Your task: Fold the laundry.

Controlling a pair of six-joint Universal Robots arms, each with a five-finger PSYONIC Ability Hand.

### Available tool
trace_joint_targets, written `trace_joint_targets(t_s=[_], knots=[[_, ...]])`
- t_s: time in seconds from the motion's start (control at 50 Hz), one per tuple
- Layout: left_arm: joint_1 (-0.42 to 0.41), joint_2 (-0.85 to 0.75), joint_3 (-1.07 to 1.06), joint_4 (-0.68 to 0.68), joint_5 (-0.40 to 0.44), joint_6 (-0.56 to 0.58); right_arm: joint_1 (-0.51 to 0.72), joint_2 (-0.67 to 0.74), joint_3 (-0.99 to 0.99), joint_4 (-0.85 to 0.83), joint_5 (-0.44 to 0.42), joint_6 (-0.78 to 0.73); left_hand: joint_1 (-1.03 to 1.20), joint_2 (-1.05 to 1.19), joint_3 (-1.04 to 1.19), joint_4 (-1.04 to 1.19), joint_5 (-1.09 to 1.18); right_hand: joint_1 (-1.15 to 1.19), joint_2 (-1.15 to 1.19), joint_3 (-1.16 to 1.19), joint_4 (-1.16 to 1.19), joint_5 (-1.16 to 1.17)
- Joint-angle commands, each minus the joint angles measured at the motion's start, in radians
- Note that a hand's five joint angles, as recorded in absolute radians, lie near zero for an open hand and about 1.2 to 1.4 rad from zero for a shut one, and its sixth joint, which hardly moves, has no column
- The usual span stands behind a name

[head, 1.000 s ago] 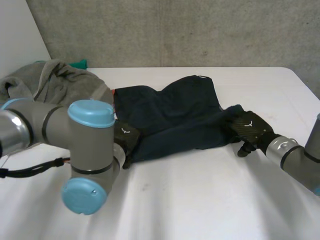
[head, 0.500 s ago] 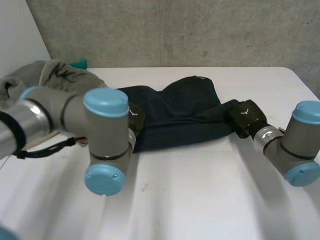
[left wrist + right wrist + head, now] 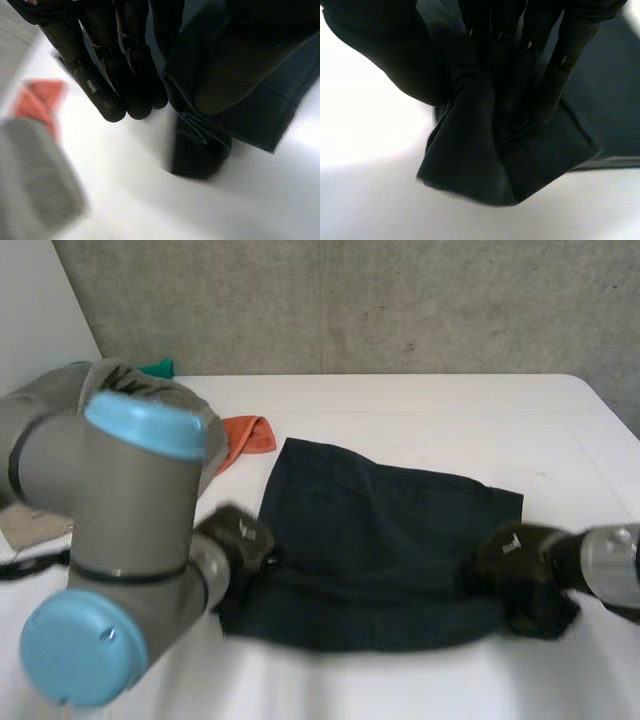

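White table [image 3: 420,405] runs back to a grey concrete wall [image 3: 350,300], and both hands are down on the table's near half.

The left hand [image 3: 238,538] sits at the near left corner of the dark blue garment [image 3: 380,540]. In its wrist view the fingers [image 3: 117,65] reach down nearly straight and close together. The thumb [image 3: 235,75] lies opposite them with the garment's edge passing between, so the hand is clamped on that edge. Just below the fingertips a small corner of the cloth hangs down, hem stitching showing, close to the table.

The right hand [image 3: 522,575] is at the garment's near right corner. Its wrist view shows the fingers [image 3: 540,65] curled over a bunched fold of the cloth and pressing it against the thumb side of the hand, a closed grip on the garment. The gathered corner sticks out beyond the fingertips and rests on the table.

Between the two hands the garment lies spread across the middle of the table. Its near edge is stretched from one hand to the other, and its far edge slants from the left back toward the right. Most of it lies flat, with slight rumpling along the near edge.

Behind the left hand the thick left arm [image 3: 110,530] crosses the view. Beyond it, at the table's back left, lies a heap of grey cloth [image 3: 130,385]. An orange cloth [image 3: 248,433] lies just beside it, apart from the garment's far left corner. A bit of green cloth [image 3: 156,367] peeks out behind the heap.
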State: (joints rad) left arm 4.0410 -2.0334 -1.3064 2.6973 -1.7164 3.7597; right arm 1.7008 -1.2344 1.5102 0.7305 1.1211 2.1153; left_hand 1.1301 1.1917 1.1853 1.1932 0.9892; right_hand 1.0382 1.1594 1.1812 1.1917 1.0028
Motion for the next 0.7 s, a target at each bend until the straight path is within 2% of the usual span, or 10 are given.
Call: trace_joint_targets(t_s=[0.02,0.12,0.14,0.22,0.36,0.44,0.54,0.58,0.66,0.7], knots=[[0.052,-0.06,0.379,0.2,-0.025,-0.006,0.106,0.026,-0.237,-0.44,0.074,0.322,0.266,0.205,0.211,0.203,0.233,0.358,0.237,0.215,0.205,0.219],[0.094,-0.097,0.665,0.395,-0.016,-0.023,0.137,0.012,-0.392,-0.811,0.244,0.518,0.266,0.205,0.211,0.203,0.233,0.358,0.237,0.215,0.205,0.219],[0.107,-0.108,0.74,0.451,-0.012,-0.032,0.144,0.0,-0.416,-0.926,0.3,0.569,0.266,0.205,0.211,0.203,0.233,0.358,0.237,0.215,0.205,0.219],[0.121,-0.134,0.871,0.487,-0.015,-0.057,0.171,-0.026,-0.441,-1.111,0.37,0.626,0.266,0.205,0.211,0.203,0.233,0.358,0.237,0.215,0.205,0.219],[0.122,-0.142,0.868,0.352,0.008,-0.12,0.198,-0.033,-0.401,-1.022,0.287,0.623,0.266,0.205,0.211,0.203,0.233,0.358,0.237,0.215,0.205,0.219],[0.141,-0.125,0.698,0.299,0.005,-0.181,0.209,-0.024,-0.297,-0.953,0.226,0.609,0.266,0.205,0.211,0.203,0.233,0.358,0.237,0.215,0.205,0.219],[0.145,-0.136,0.474,0.308,0.017,-0.219,0.206,0.026,-0.139,-0.93,0.192,0.581,0.261,0.199,0.205,0.198,0.227,0.358,0.237,0.215,0.205,0.219],[0.139,-0.168,0.382,0.326,0.032,-0.221,0.206,0.071,-0.069,-0.933,0.178,0.552,0.079,0.018,0.024,0.016,0.046,0.358,0.237,0.215,0.205,0.219],[0.122,-0.275,0.268,0.352,0.037,-0.206,0.214,0.185,0.031,-0.927,0.175,0.48,-0.571,-0.633,-0.627,-0.634,-0.605,0.358,0.237,0.215,0.205,0.219],[0.116,-0.297,0.251,0.348,0.02,-0.195,0.218,0.211,0.054,-0.924,0.177,0.45,-0.6,-0.661,-0.655,-0.663,-0.633,0.358,0.237,0.215,0.205,0.219]])
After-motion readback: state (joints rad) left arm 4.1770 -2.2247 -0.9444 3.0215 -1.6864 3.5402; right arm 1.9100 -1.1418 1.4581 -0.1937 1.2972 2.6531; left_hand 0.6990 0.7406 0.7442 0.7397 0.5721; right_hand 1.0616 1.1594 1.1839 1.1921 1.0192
